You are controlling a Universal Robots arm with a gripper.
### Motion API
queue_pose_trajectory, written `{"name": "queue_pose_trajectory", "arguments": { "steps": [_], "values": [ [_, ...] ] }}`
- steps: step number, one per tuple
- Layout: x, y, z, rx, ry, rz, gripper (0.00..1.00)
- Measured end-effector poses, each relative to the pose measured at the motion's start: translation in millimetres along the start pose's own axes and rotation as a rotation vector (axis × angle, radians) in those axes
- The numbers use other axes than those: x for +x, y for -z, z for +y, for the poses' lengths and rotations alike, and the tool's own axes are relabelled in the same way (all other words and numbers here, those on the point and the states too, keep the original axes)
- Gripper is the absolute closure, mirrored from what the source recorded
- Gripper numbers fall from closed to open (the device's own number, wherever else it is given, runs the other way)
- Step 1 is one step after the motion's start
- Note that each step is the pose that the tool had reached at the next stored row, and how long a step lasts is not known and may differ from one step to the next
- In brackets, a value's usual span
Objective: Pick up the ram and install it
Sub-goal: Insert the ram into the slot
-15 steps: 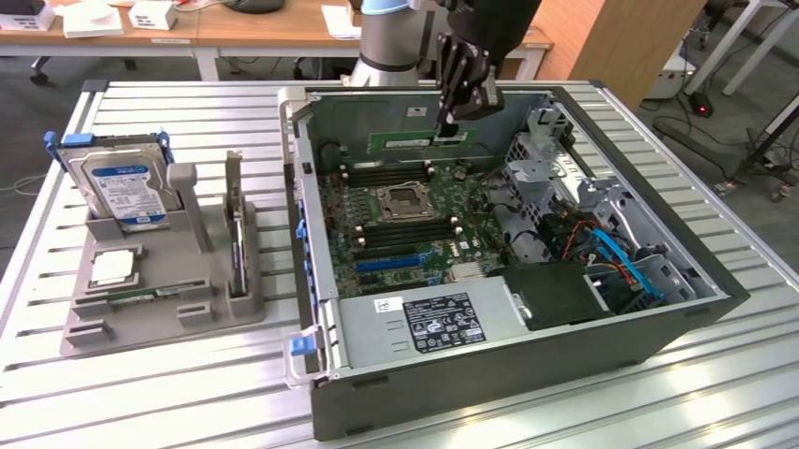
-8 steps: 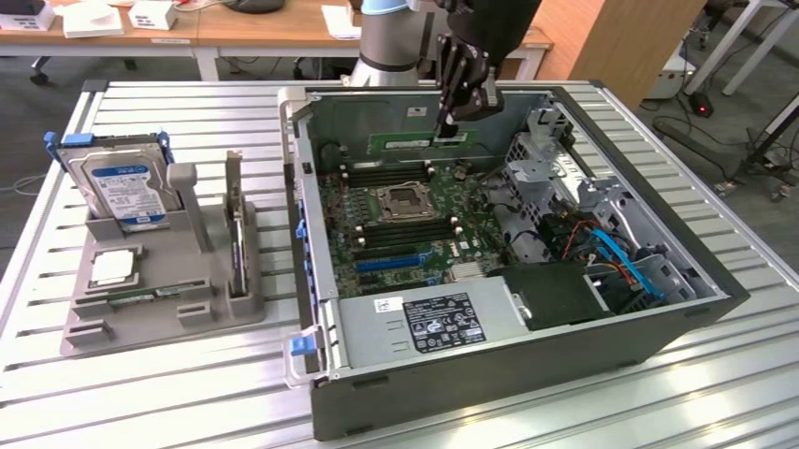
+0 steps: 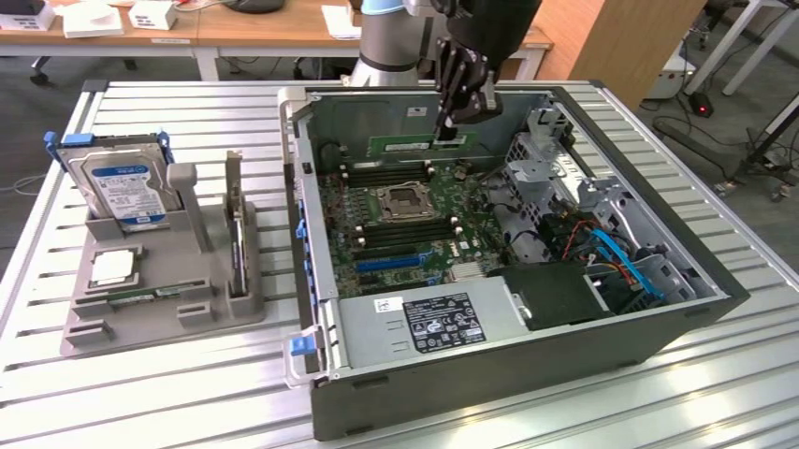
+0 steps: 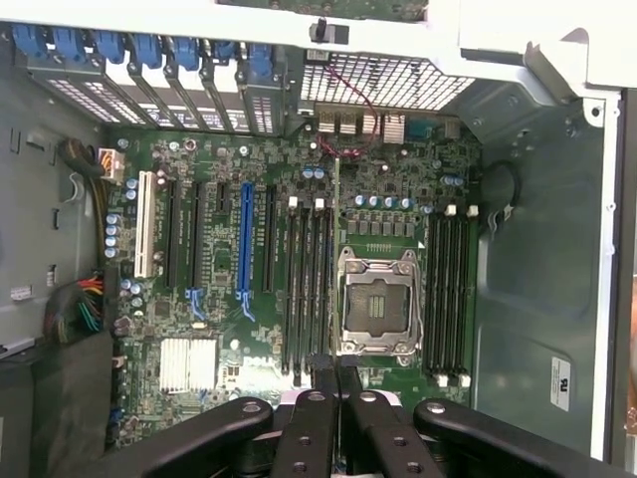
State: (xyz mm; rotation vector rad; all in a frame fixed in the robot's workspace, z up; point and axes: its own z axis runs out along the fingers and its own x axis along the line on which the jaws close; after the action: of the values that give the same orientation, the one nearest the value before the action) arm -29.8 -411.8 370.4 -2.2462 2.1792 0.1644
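Hanging over the open case (image 3: 500, 374) at the bench's (image 3: 187, 103) three o'clock side, the gripper (image 3: 443, 129) is clenched on the ram (image 3: 399, 145). It pinches the green stick near the end toward three o'clock, and the rest reaches out level toward nine o'clock. From where I stand, the ram floats at twelve o'clock from the socket (image 3: 409, 201), in front of the case's far wall and over the upper bank of slots (image 3: 387, 173). I cannot tell whether its lower edge touches anything.

Looking down from the wrist, the two fingers (image 4: 309, 418) press together with the stick between them. It shows edge-on as a thin line running parallel to the long black slots beside the open socket.

The board (image 3: 374, 253) lies flat in the case, with the power supply (image 3: 425, 323) at its six o'clock.

Over at nine o'clock of the case, well apart, a grey holder (image 3: 238, 299) sits on the bench. A hard drive (image 3: 125, 182) stands upright in it at twelve o'clock, and a small square chip (image 3: 112, 267) lies flat just below.
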Motion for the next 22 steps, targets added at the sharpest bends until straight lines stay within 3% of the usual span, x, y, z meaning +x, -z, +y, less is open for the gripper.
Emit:
{"name": "queue_pose_trajectory", "arguments": {
  "steps": [10, 22],
  "values": [
    [0.9, -10.9, -0.8, 0.0000, 0.000, 0.0001, 0.89],
    [1.3, -16.8, -1.2, 0.0000, 0.000, 0.0001, 0.89]
  ]
}}
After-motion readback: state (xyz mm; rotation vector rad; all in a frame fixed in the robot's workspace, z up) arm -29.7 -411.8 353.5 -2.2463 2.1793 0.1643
